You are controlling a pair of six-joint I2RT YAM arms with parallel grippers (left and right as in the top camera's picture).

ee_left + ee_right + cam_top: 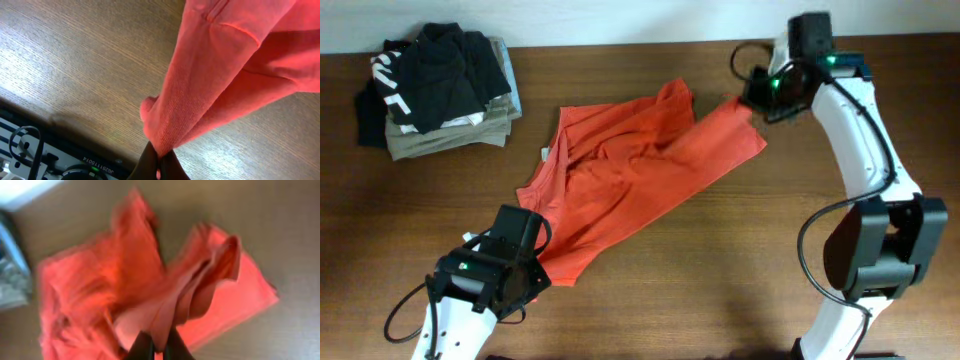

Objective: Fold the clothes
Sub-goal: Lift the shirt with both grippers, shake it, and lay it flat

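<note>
**A:** Where is the T-shirt [640, 170]?

**B:** Mid-frame in the overhead view, rumpled on the worktop [720, 260] and running diagonally from lower left to upper right.

**A:** And the holds?

**B:** The left gripper [160, 161] has its jaws pinched on the lower-left corner. The right gripper [159, 347] has its jaws closed on bunched cloth at the upper-right edge.

**A:** Handling?

**B:** Probably light and limp, sagging between the two holds. Hem corners and seams look like the best places to grip.

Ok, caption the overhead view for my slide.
Both ends of the red-orange T-shirt pinched by the left gripper and the right gripper on the wooden table.
</note>
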